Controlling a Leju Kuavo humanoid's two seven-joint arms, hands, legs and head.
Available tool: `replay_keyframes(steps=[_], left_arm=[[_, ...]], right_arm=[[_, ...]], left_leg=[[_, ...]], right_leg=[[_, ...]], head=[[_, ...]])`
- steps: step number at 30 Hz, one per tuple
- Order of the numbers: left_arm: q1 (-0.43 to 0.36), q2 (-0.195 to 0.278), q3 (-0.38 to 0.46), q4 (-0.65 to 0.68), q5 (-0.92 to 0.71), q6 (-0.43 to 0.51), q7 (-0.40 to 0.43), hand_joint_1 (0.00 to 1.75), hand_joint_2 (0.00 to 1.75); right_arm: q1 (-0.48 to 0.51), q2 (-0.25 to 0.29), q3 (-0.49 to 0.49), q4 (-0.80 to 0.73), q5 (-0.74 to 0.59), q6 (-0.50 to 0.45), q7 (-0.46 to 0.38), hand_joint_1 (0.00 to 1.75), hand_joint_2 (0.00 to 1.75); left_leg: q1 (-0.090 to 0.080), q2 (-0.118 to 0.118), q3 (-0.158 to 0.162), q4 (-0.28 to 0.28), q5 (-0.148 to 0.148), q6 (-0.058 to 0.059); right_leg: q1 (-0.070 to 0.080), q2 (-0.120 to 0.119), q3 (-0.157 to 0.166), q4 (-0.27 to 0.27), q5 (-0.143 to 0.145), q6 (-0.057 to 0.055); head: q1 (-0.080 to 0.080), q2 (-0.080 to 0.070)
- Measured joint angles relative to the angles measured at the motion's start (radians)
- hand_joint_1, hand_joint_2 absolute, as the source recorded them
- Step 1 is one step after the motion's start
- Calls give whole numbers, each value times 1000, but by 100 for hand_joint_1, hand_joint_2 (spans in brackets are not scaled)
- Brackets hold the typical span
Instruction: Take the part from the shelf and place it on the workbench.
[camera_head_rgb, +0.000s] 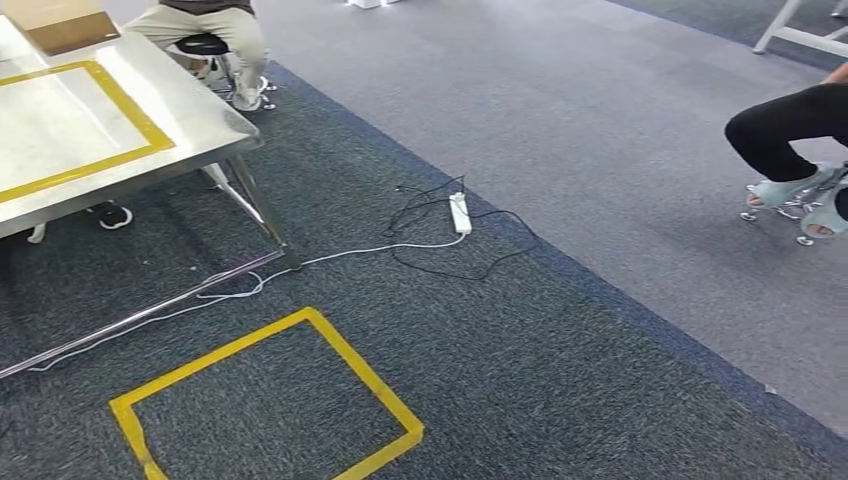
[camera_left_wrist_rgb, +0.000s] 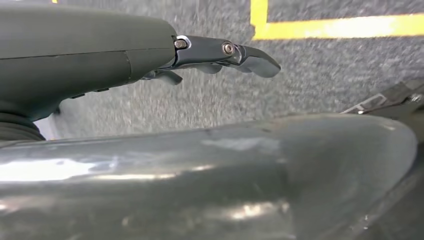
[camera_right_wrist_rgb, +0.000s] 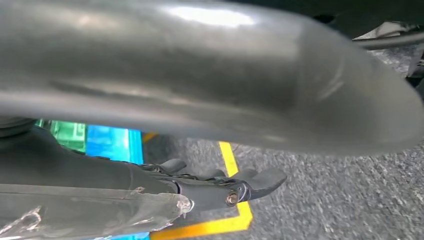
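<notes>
The robot's left hand (camera_left_wrist_rgb: 220, 55) hangs over the dark grey carpet, its dark fingers (camera_left_wrist_rgb: 255, 61) stretched out almost straight and lying close together, with nothing between them. In the left wrist view a strip of yellow floor tape (camera_left_wrist_rgb: 330, 27) runs along the upper right of the frame just beyond the fingertips. The right hand (camera_right_wrist_rgb: 225, 187) sits low in its wrist view, fingers slightly curled and apart; whether anything is held I cannot tell, though a crinkled clear plastic wrapping (camera_right_wrist_rgb: 95, 212) lies against the lower left of the frame beside the hand, and a blue and green box-like object (camera_right_wrist_rgb: 100, 142) shows behind it at the left. Whether either of these is the part I cannot tell. A yellow tape corner (camera_right_wrist_rgb: 235, 200) lies under those fingers.

From the head view, a shiny stainless steel workbench (camera_head_rgb: 200, 120) fills the upper left of the frame, its top marked with a yellow tape rectangle (camera_head_rgb: 130, 115). A brown cardboard box (camera_head_rgb: 60, 22) sits at its far corner, at the very top left. A yellow tape square (camera_head_rgb: 300, 400) marks the carpet at the lower centre. A white power strip (camera_head_rgb: 460, 212) with tangled black and white cables lies mid-frame. A person in beige trousers (camera_head_rgb: 215, 30) sits on a stool behind the bench, and a second person's black-clad leg (camera_head_rgb: 790, 125) enters at the right edge.
</notes>
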Motion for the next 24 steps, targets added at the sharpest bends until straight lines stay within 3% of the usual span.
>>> replay_keyframes(steps=[2,3,4,5,7,9,11,12,13,14,16,17,18,20,22,24], left_arm=[[-1,0,1,0,0,1,0,0,0],[-2,0,2,0,0,1,0,0,0],[-3,0,3,0,1,1,1,0,0],[-4,0,4,0,3,1,1,0,0],[-4,1,9,0,10,0,3,0,0],[-1,6,21,0,23,-2,6,0,0],[2,14,37,0,38,-5,10,0,0],[2,18,45,0,44,-7,11,0,0],[2,21,51,0,49,-8,12,0,0],[0,24,57,0,52,-8,13,0,0],[-1,28,66,0,56,-8,13,0,0],[-1,30,70,0,57,-8,13,0,0],[-1,32,73,0,57,-8,13,0,0],[-3,33,76,0,58,-8,13,0,0],[-6,34,79,0,57,-6,13,0,0],[-6,34,82,0,55,-4,13,0,0]], right_arm=[[-3,0,0,0,1,-1,0,0,0],[-2,0,0,0,1,-1,0,0,0],[0,0,1,0,2,-1,0,0,0],[3,0,1,0,5,0,-1,0,0],[5,0,4,1,16,4,-3,0,0],[-1,3,13,2,32,7,-8,0,0],[-5,7,22,6,45,8,-17,0,0],[-4,8,27,8,49,8,-25,0,0],[-2,10,30,10,51,7,-33,0,0],[-1,11,33,12,52,7,-39,0,0],[-4,14,37,14,53,6,-45,0,0],[-7,15,38,15,53,5,-46,0,0],[-9,17,40,16,53,4,-47,0,0],[-9,17,41,17,53,0,-47,0,0],[-8,18,42,18,53,-6,-45,0,0],[-11,19,42,18,53,-10,-45,0,0]], left_leg=[[6,-45,40,-88,23,3],[5,-51,45,-100,21,9],[4,-39,44,-101,21,17],[3,-27,44,-103,23,25],[4,0,45,-106,28,40],[0,32,45,-106,27,47],[-4,66,45,-106,26,49],[-5,80,45,-106,25,48],[-6,92,47,-106,24,47],[-6,103,50,-106,22,45],[-11,122,56,-105,16,36],[-14,131,59,-104,14,31],[-15,140,61,-105,13,25],[-13,154,66,-110,11,13],[-9,123,59,-82,-15,3],[-7,70,11,25,-78,-1]], right_leg=[[-1,25,-10,7,1,12],[-2,37,-17,7,3,19],[-5,47,-22,4,7,26],[-6,42,-26,4,8,32],[-5,-11,-47,45,-19,40],[-4,-72,-105,169,-87,45],[-5,-89,-157,286,-135,48],[-5,-92,-159,296,-131,48],[-5,-96,-138,264,-110,47],[-4,-110,-98,197,-78,44],[2,-153,-23,64,-32,34],[5,-167,-4,28,-22,28],[8,-168,-2,18,-22,23],[8,-143,-5,14,-17,10],[5,-120,-1,3,-9,-3],[3,-95,2,-2,-4,-11]], head=[[-2,0],[-3,0],[-3,0],[-3,0],[5,0],[14,0],[15,0],[16,0],[15,0],[16,0],[16,0],[16,0],[16,0],[16,0],[13,0],[7,0]])
